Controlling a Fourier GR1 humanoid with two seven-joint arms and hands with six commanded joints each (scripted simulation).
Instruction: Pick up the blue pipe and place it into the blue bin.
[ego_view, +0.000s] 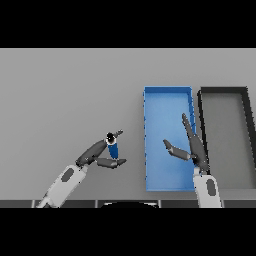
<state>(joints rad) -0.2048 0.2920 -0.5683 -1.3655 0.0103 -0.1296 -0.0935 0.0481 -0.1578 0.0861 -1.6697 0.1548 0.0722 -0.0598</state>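
Observation:
A short blue pipe (113, 147) with a dark open end stands upright on the grey table, left of the blue bin (168, 97). My left hand (96, 153) reaches in from the lower left; its fingers and thumb are curled round the pipe, one finger beside its top and the thumb at its base. My right hand (194, 146) hovers over the right part of the blue bin, fingers straight and thumb spread toward the left, holding nothing.
A dark grey bin (225, 91) stands right beside the blue bin on its right side. The grey table (70, 95) stretches to the left and back.

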